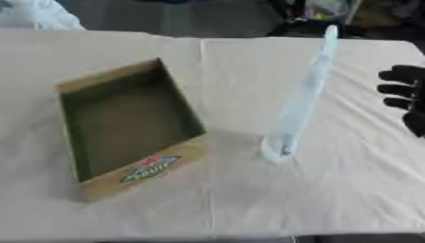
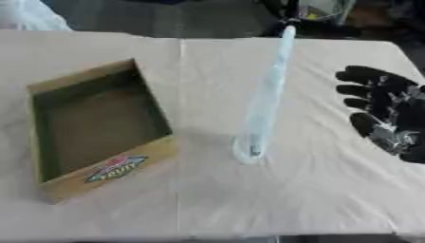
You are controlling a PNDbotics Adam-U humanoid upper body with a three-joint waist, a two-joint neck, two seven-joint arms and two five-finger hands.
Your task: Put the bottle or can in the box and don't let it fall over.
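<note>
A tall, slim, clear bottle (image 1: 300,99) with a pale cap stands upright on the cloth, right of the middle. An open cardboard box (image 1: 126,127) with a green inside and a coloured label on its near wall lies to its left, with nothing in it. My right hand (image 2: 383,110) is black, open with fingers spread, and hovers over the table to the right of the bottle, apart from it. My left hand does not show.
A beige cloth (image 1: 249,204) with creases covers the table. Dark clutter and a pale bag (image 1: 33,14) lie beyond the far edge. Bare cloth lies between box and bottle.
</note>
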